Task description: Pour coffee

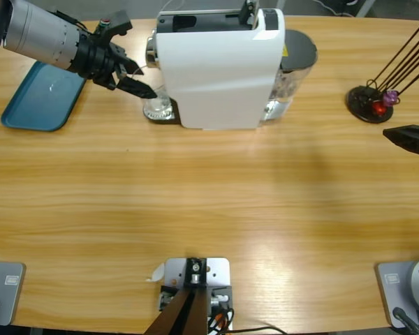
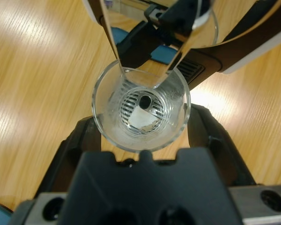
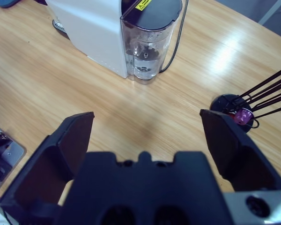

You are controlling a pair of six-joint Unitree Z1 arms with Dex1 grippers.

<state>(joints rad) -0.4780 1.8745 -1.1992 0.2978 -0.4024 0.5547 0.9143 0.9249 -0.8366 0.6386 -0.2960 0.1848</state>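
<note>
Left gripper reaches in from the upper left of the high view, and its two black jaws stand on either side of a small clear glass cup, closed against its wall. In the left wrist view the cup sits between the jaws, and we look straight down into it. No amber liquid can be seen inside; through the clear bottom only the slotted drip grille of the machine shows. The cup stands on this grille, under the front of the white coffee machine, at its left end in the high view. Behind the left arm a blue tray lies flat on the wooden table.

Right gripper has its jaws spread wide with nothing between them, and it hangs above bare table. In the high view only its dark tip enters at the right edge. Near it stands a black capsule stand with thin rods and a purple capsule. The clear water tank is at the machine's right end
</note>
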